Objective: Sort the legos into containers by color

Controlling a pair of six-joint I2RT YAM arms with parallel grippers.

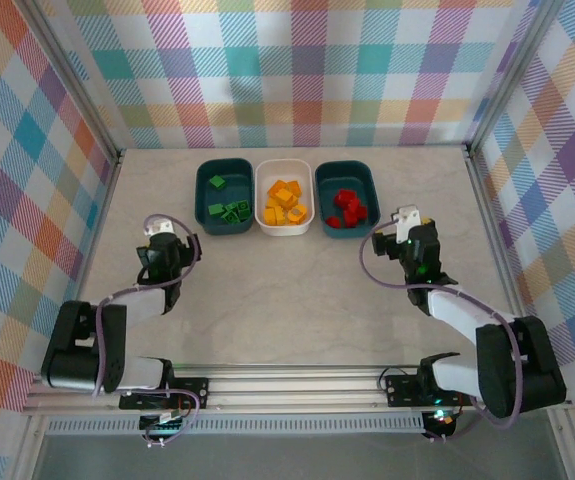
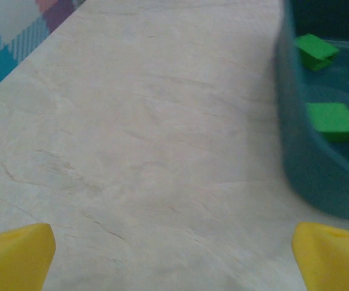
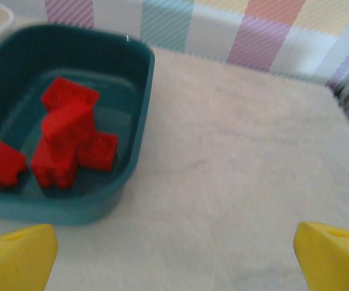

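Along the far edge of the counter (image 1: pixel 287 300), near its middle, the three containers are sitting side by side. The left teal container (image 1: pixel 225 161) is holding the green legos (image 1: pixel 230 211), the white container (image 1: pixel 284 163) the orange-yellow legos (image 1: pixel 284 205), and the right teal container (image 1: pixel 347 165) the red legos (image 3: pixel 71 130). The red ones are lying partly heaped, some of them tilted. Every lego I am making out is resting in a container of its own colour, so I am judging the sort as done or nearly so. My left hand (image 2: pixel 173 254) is hovering just beside the near left corner of the green container, fingers spread wide and carrying nothing. My right hand (image 3: pixel 174 254) is hanging off the near right corner of the red container, likewise spread and bare. If I am needing to lift another piece, I am expecting it to be very light, rigid and glossy, so likely to squirt out of a skewed pinch. I am planning to close on two flat opposite side walls, not on the studded top, and to take a brick lying level before a tilted one.
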